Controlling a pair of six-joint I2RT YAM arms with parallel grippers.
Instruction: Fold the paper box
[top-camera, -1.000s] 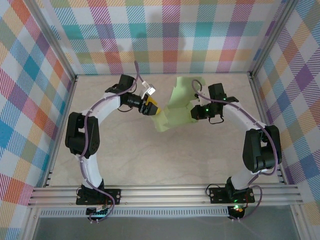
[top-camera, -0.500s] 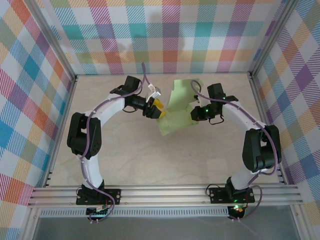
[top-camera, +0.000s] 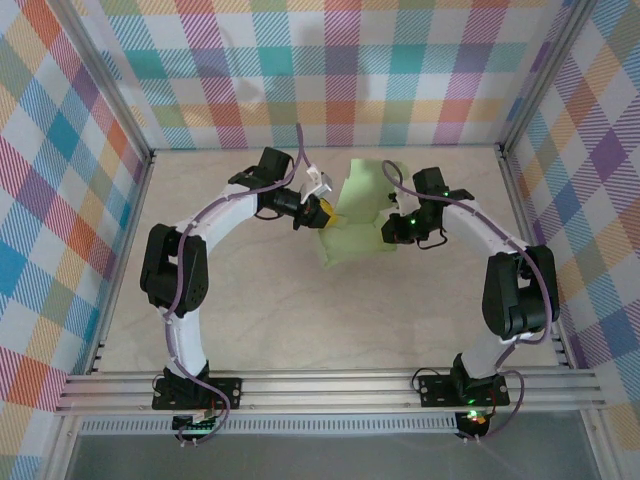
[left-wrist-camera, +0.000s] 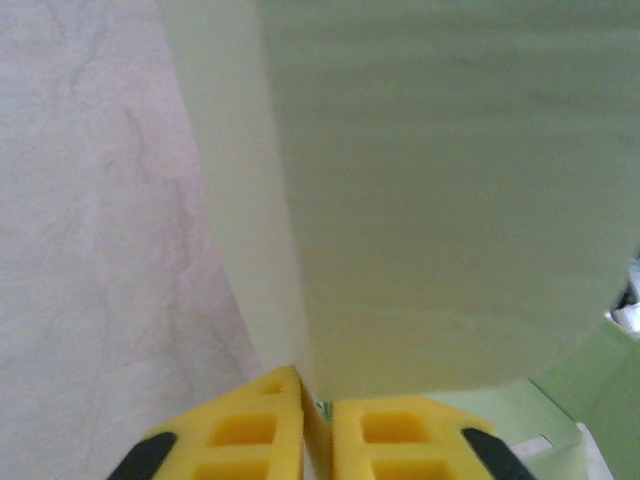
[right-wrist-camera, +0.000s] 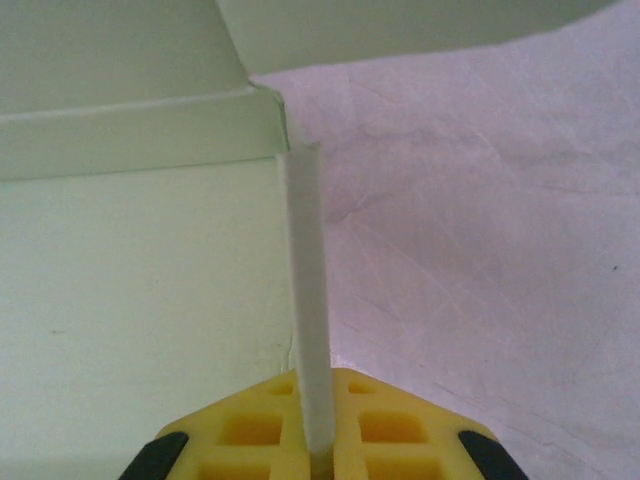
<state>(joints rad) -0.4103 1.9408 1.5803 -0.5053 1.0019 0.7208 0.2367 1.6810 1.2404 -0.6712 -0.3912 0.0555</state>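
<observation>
The pale light-green thin card paper box (top-camera: 352, 240), partly folded, sits over the rear middle of the beige marbled bench (top-camera: 300, 320). The left claw (left-wrist-camera: 316, 425) is clamped on its left edge. The right claw (right-wrist-camera: 318, 445) pinches a thin flap on its right.

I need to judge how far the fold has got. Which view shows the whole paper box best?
Top external: the whole paper box shows, held between the left gripper and right gripper. Left wrist gives one blurred panel close up; right wrist a panel plus an edge-on flap between the fingers.
</observation>
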